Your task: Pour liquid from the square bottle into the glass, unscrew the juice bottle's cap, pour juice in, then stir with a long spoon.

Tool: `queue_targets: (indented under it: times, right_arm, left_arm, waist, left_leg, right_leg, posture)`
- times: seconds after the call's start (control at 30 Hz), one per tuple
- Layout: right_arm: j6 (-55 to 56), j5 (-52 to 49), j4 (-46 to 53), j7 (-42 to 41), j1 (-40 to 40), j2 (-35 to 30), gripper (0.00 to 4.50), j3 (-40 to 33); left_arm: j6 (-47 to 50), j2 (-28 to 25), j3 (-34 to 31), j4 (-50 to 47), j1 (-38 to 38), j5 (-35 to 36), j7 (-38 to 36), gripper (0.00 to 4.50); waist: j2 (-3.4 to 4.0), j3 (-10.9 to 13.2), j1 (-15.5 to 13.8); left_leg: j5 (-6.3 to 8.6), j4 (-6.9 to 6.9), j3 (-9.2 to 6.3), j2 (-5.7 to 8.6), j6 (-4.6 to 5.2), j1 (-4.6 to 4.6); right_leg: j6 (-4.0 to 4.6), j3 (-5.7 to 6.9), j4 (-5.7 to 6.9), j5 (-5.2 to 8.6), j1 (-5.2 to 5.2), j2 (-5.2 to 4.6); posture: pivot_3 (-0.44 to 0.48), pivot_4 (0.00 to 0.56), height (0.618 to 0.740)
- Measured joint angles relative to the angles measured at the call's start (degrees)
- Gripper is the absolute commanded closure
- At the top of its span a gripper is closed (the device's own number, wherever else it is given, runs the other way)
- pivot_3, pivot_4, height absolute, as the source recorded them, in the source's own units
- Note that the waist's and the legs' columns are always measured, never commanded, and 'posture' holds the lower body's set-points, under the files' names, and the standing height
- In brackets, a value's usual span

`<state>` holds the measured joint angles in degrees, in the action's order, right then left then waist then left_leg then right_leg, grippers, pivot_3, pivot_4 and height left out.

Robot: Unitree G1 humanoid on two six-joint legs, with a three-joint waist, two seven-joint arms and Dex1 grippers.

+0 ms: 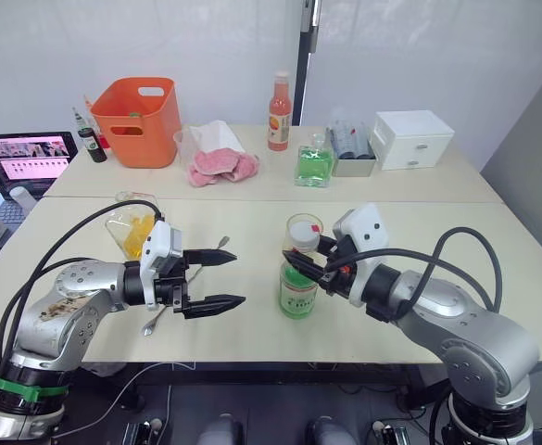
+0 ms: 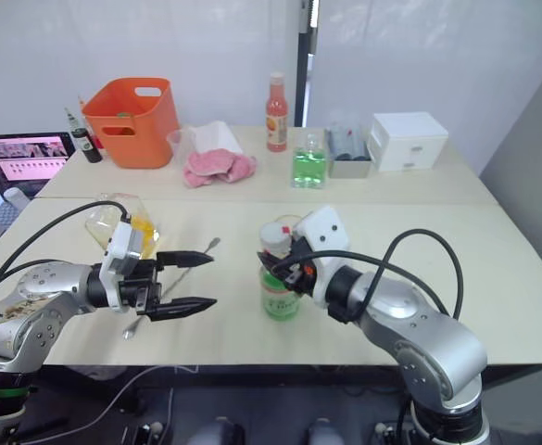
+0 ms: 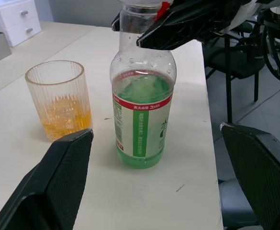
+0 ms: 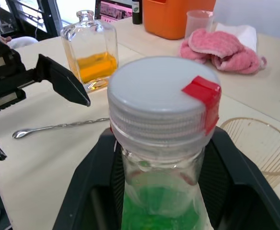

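R claw (image 1: 313, 262) round neck under ribbed white cap (image 4: 162, 106), clear plastic juice bottle (image 3: 142, 112).

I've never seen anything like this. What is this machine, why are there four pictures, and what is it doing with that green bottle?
It is a two-armed humanoid robot at a table. Two pictures come from cameras in its head, looking down over both arms. The other two come from cameras on its wrists, looking along each hand's two black fingers.

The right hand grips the neck of the juice bottle, just under its white cap, which is on. The left hand is open and holds nothing, pointing toward the bottle.

On the table are the glass with some orange-yellow liquid in it, the square bottle set down by the left arm, and the long spoon lying flat. Farther back stand an orange basket, a pink cloth and a white drawer box.
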<state>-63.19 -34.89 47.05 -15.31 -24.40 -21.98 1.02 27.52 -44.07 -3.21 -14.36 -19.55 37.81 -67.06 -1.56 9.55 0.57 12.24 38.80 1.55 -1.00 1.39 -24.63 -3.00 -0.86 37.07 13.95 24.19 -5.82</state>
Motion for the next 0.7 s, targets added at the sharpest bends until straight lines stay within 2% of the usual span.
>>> queue_targets:
  times: [0.03, 0.07, 0.27, 0.4, 0.47, 0.57, 0.7]
  right_arm:
    - [0.73, 0.03, 0.01, 0.10, 0.73, 0.22, 2.97, -0.05]
    - [1.76, 0.03, -0.06, 0.14, 1.50, 0.40, 2.17, -0.10]
    - [4.05, -0.56, -3.61, -3.06, 3.87, -1.15, 0.21, -0.58]
    - [7.52, -2.40, -7.26, -10.04, 3.80, -5.95, 0.21, -3.49]
    - [11.81, -2.45, -11.96, -17.83, 3.25, -10.75, 0.21, -4.23]
    - [17.93, -2.37, -18.73, -28.13, 1.89, -14.15, 0.21, -4.05]
    - [25.74, -1.75, -31.84, -43.89, -5.37, -17.01, 0.21, -0.84]
  left_arm:
    - [-0.03, 0.00, 0.00, 0.14, -0.07, -0.02, -0.03, 0.00]
    - [-0.03, 0.00, 0.00, 0.27, -0.07, -0.11, -0.07, 0.00]
    - [-0.14, 0.32, 0.01, 0.41, -0.11, -0.71, -0.20, 0.00]
    - [-0.17, 0.60, 0.00, 0.41, -0.11, -0.74, -0.19, 0.00]
    - [-0.18, 0.67, 0.00, 0.39, -0.10, -0.74, -0.16, 0.00]
    - [-0.18, 0.76, -0.07, 0.32, 0.02, -0.74, -0.13, 0.00]
    - [-0.08, 0.81, -0.35, -0.41, 0.70, -0.61, -0.04, 0.00]
  waist:
    - [0.00, 0.00, 0.05]
    - [0.00, 0.00, 0.12]
    - [-0.02, -0.01, 0.12]
    - [-0.02, -0.01, -0.01]
    - [-0.03, 0.00, 0.05]
    - [-0.03, 0.00, 0.12]
    - [-0.04, 0.01, 0.42]
  left_leg:
    - [0.00, 0.00, 0.00, 0.00, 0.00, 0.01]
    - [0.00, 0.00, 0.00, -0.01, 0.00, 0.02]
    - [0.00, 0.01, 0.02, -0.03, 0.00, 0.03]
    - [0.00, 0.02, 0.01, -0.03, 0.00, 0.02]
    - [0.00, 0.02, 0.02, -0.03, 0.00, 0.03]
    - [0.00, 0.01, 0.03, -0.06, 0.00, 0.03]
    - [0.00, 0.00, 0.05, -0.10, 0.00, 0.04]
  right_leg:
    - [0.00, 0.00, -0.01, 0.00, -0.01, 0.00]
    - [0.00, -0.01, 0.00, 0.00, -0.01, 0.00]
    - [0.00, -0.02, -0.01, 0.00, -0.02, 0.04]
    - [0.00, -0.01, -0.04, 0.00, -0.05, 0.04]
    - [0.00, -0.01, -0.06, 0.00, -0.07, 0.04]
    - [0.00, -0.01, -0.06, 0.00, -0.06, 0.09]
    - [0.01, -0.05, -0.05, -0.01, -0.03, 0.13]
  posture:
    - [0.000, 0.150, 0.715]
    - [0.000, 0.150, 0.715]
    - [0.000, 0.150, 0.715]
    - [0.000, 0.150, 0.715]
    - [0.000, 0.150, 0.715]
    - [0.000, 0.150, 0.715]
    - [0.000, 0.150, 0.715]
